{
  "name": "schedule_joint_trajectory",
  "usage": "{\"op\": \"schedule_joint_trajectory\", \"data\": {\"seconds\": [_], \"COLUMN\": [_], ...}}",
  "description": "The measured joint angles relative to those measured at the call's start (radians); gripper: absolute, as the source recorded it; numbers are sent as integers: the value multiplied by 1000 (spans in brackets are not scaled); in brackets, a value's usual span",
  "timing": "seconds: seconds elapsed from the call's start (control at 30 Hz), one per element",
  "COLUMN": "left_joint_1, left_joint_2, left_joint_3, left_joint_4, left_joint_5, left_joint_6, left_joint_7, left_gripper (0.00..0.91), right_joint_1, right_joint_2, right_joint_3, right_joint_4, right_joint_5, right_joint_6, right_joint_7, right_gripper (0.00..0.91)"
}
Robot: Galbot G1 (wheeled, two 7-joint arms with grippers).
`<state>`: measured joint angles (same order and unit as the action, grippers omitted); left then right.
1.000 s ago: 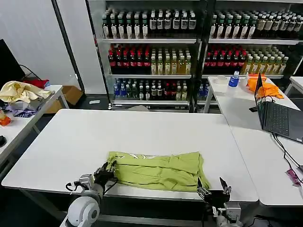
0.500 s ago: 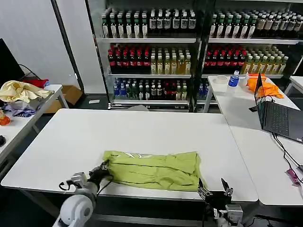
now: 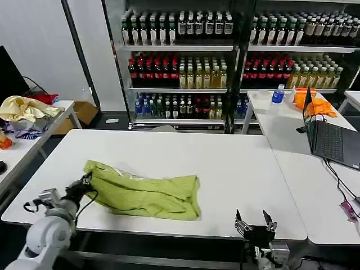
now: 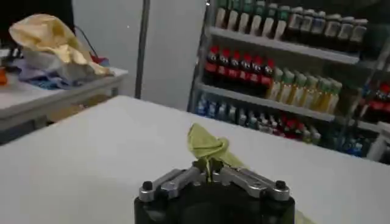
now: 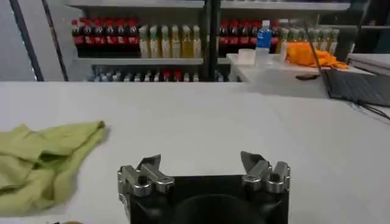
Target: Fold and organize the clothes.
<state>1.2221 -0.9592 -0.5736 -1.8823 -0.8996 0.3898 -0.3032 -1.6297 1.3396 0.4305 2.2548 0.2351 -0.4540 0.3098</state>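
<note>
The T-shirt point(image 3: 143, 194) is clamped in the left gripper point(image 3: 85, 181); it should be dragged low across the surface point(image 3: 225, 163). The right gripper point(image 3: 254, 220) waits, jaws apart.

Most of my table point(image 3: 225, 163) is bare: the far half and the whole right side are open for a pass. The shirt point(image 3: 143, 194) lies bunched over the near left part, pinched at its left end by my left gripper point(image 3: 84, 183). My right gripper point(image 3: 254, 220) hangs spread at the near edge, well apart from the shirt.
</note>
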Motion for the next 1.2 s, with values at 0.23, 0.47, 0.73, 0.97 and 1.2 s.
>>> {"op": "schedule_joint_trajectory", "data": {"seconds": [0.23, 0.47, 0.73, 0.97, 1.2], "left_joint_1": [34, 34, 5, -40, -83], "left_joint_2": [-7, -69, -157, -229, -284], "left_joint_3": [4, 60, 154, 261, 351], "left_joint_4": [-119, -209, -234, -196, -125], "left_joint_5": [-108, -227, -286, -287, -260], "left_joint_6": [18, 15, 1, -6, -10], "left_joint_7": [-4, -12, -24, -33, -34], "left_gripper": [20, 20, 20, 20, 191], "right_joint_1": [-4, -8, -4, 7, 19], "right_joint_2": [-8, -9, -10, -12, -16], "right_joint_3": [-2, -2, 4, 3, 8], "right_joint_4": [4, 7, 2, -6, -10], "right_joint_5": [0, 0, 2, 6, 16], "right_joint_6": [0, 4, 13, 14, 13], "right_joint_7": [0, 0, -2, -2, -1], "right_gripper": [907, 907, 907, 907, 907]}}
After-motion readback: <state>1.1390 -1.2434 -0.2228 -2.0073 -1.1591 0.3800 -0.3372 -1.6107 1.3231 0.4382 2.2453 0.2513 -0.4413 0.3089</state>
